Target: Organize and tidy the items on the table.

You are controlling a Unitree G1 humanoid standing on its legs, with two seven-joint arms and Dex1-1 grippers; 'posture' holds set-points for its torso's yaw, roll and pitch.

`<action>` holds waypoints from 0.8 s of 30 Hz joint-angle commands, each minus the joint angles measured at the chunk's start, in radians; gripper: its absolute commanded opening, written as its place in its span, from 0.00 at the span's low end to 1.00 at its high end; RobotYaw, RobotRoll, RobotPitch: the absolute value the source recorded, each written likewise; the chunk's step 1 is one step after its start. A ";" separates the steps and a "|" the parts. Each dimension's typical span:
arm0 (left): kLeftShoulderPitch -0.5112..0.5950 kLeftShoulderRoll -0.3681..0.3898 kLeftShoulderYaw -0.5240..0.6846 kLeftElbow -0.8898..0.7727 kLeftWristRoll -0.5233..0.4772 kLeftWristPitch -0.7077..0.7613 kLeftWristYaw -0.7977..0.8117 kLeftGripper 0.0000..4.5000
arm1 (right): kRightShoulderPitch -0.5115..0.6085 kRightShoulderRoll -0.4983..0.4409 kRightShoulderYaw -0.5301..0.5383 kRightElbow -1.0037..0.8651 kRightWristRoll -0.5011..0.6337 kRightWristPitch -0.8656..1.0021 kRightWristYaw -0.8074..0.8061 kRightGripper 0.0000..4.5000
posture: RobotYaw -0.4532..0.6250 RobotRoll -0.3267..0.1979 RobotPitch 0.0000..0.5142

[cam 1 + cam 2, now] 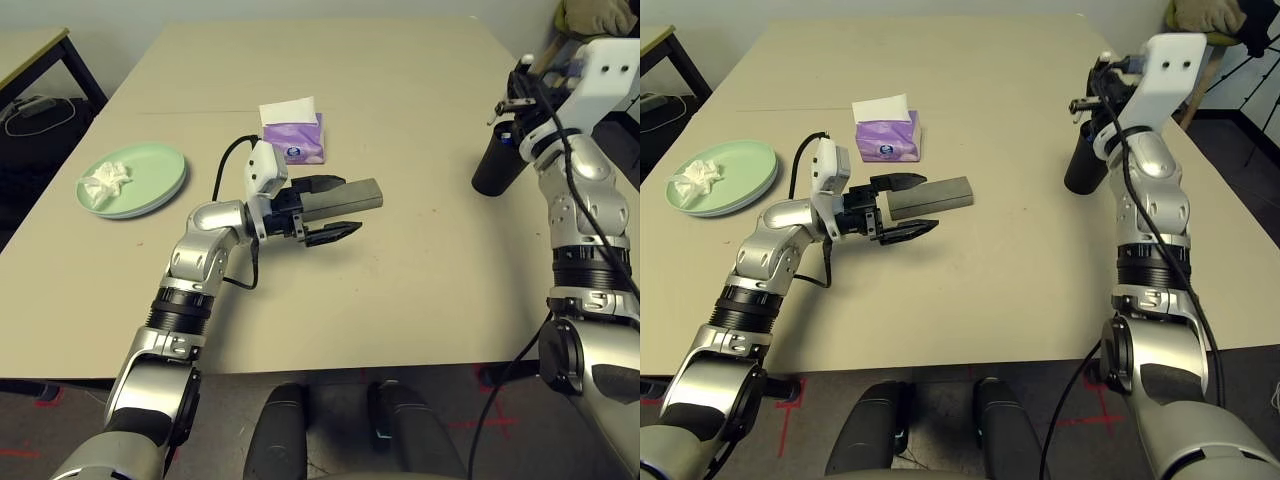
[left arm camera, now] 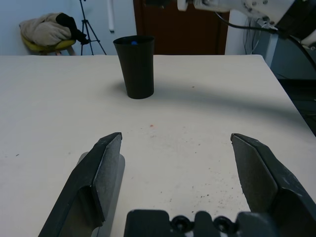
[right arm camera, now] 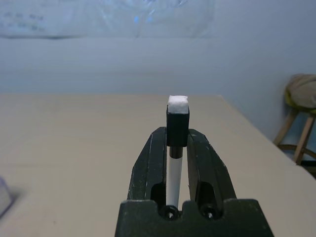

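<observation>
Right pincer point(image 3: 177, 148) pinching marker point(image 3: 176, 129), long axis across its fingers | left pincer point(image 1: 330, 208) spread beside case point(image 1: 345, 197), lengthwise 3-to-9 | cup point(image 1: 496, 165) near table's point(image 1: 400, 290) 3 o'clock edge

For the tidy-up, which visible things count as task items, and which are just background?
Task items:
- marker pen, clamped in right gripper
- black cup
- grey glasses case, by open left gripper
- purple tissue box
- green plate holding crumpled tissue

Background:
- stool with bundle
- tripod
</observation>
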 commanded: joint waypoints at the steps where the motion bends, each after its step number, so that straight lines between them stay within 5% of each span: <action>1: -0.006 -0.001 -0.011 0.007 0.002 -0.008 -0.011 1.00 | -0.021 -0.003 -0.029 -0.004 0.022 0.035 -0.046 0.09 | 0.58 0.62 0.18; 24: -0.014 -0.009 -0.011 0.019 0.004 -0.013 -0.014 1.00 | -0.093 -0.047 -0.048 -0.121 0.035 0.429 -0.227 0.09 | 0.56 0.62 0.18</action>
